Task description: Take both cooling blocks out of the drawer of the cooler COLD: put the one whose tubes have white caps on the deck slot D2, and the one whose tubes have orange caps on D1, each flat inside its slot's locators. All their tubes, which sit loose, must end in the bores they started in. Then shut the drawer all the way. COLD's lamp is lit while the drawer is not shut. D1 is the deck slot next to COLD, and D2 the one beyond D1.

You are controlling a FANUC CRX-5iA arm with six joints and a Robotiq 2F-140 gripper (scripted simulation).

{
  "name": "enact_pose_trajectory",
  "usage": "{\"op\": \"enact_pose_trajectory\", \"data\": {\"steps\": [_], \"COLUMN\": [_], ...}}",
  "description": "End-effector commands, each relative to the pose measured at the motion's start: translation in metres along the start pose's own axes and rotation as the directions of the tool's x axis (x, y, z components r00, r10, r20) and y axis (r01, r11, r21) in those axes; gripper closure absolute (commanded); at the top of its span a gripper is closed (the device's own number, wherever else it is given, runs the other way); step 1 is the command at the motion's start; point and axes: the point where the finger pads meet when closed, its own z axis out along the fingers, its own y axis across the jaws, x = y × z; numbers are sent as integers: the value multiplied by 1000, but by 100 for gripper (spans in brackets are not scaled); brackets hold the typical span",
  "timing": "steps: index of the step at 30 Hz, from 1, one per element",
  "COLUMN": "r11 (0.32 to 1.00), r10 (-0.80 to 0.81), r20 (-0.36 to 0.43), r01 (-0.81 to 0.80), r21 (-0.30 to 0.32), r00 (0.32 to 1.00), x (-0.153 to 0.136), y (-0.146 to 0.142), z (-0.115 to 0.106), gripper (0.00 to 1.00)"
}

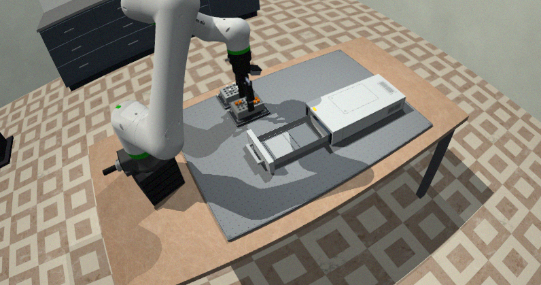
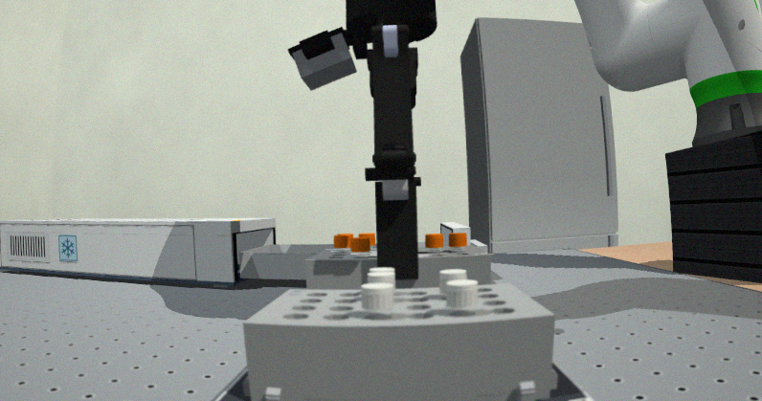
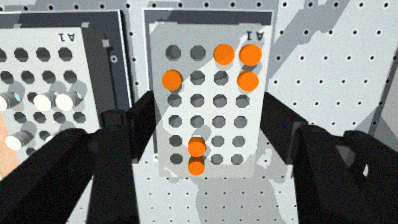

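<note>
My gripper (image 1: pixel 246 102) (image 3: pixel 207 106) is shut on the orange-capped block (image 1: pixel 238 113) (image 2: pixel 341 275) (image 3: pixel 210 111), gripping its two long sides. The block looks level over slot D1 (image 1: pixel 240 123) (image 3: pixel 210 16); whether it rests fully inside the locators is hard to tell. Its orange-capped tubes stand in bores. The white-capped block (image 2: pixel 396 352) (image 3: pixel 35 41) sits flat on slot D2 (image 3: pixel 111 27), its tubes upright in bores. The drawer (image 1: pixel 261 150) of the cooler COLD (image 1: pixel 355 111) (image 2: pixel 117 249) is pulled out and holds no block. The lamp (image 1: pixel 314 109) glows amber.
The two slots lie side by side, with the white-capped block close to one finger. The open drawer juts out beside D1, its handle (image 1: pixel 254 155) towards the arm base. The perforated deck (image 1: pixel 242 222) lies on the wooden table (image 1: pixel 181 258).
</note>
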Motion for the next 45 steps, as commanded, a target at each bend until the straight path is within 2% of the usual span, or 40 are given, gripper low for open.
{"op": "enact_pose_trajectory", "data": {"steps": [1,45], "r11": [1000,1000], "r10": [0,0], "r20": [-2,-2], "r01": [0,0], "r21": [1,1], "r00": [1000,1000], "x": [1,1], "y": [0,0], "z": [0,6], "gripper": [90,90]}}
